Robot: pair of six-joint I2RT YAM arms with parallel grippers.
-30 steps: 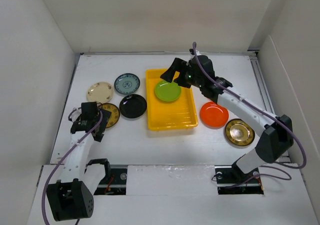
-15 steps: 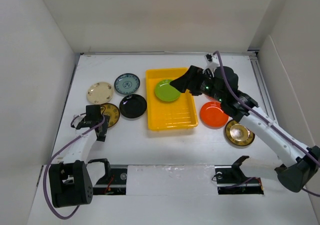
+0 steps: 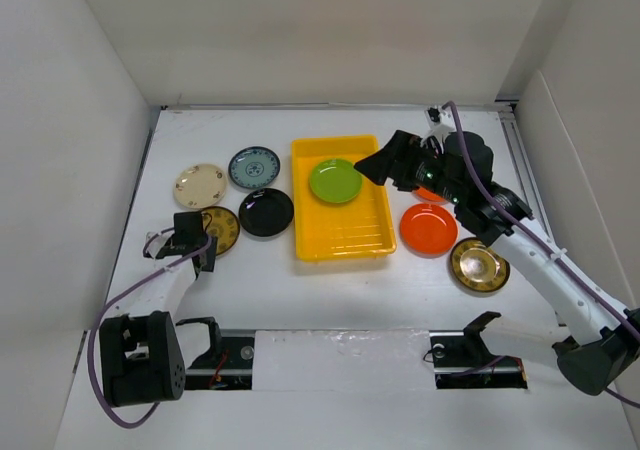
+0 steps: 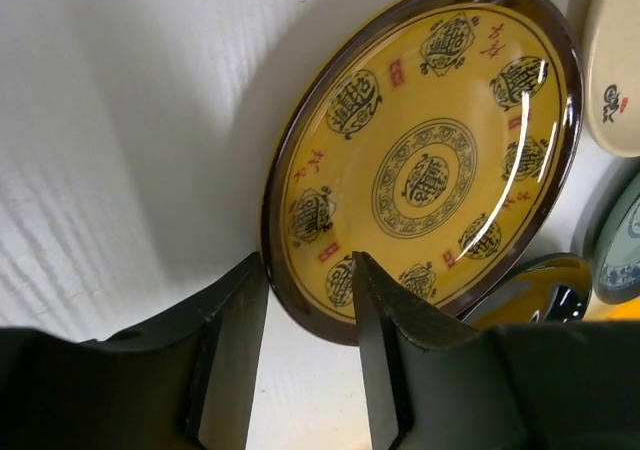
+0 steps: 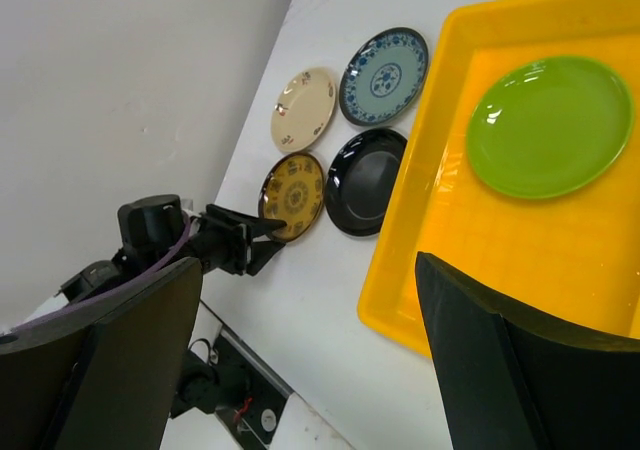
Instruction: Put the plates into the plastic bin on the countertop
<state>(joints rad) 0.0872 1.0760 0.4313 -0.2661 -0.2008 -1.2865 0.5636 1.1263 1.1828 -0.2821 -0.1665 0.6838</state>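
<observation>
Since earlier frame, right end effector (image 3: 372, 167) withdrawn from over plastic bin (image 3: 345, 250) to its right edge; left end effector (image 3: 203, 242) jaws narrowed.
Top: lime green plate (image 3: 335, 181) in bin — one done; remaining plates (image 3: 428, 228) on desk (image 3: 300, 290).
Left wrist: jaws astride gold patterned plate (image 4: 425, 175) rim — cannot tell if gripped.
Right wrist: jaws wide, empty.

The near rim of a gold-brown patterned plate (image 4: 425, 165) was seen between the parted jaws of the left gripper (image 4: 308, 305), one finger (image 4: 235, 340) outside the rim on the white countertop (image 4: 120, 120), the other over the plate's inside. At the right edge, parts of a cream plate (image 4: 615, 60), a teal-blue plate (image 4: 622, 255) and a black plate (image 4: 530, 290) were seen.
</observation>
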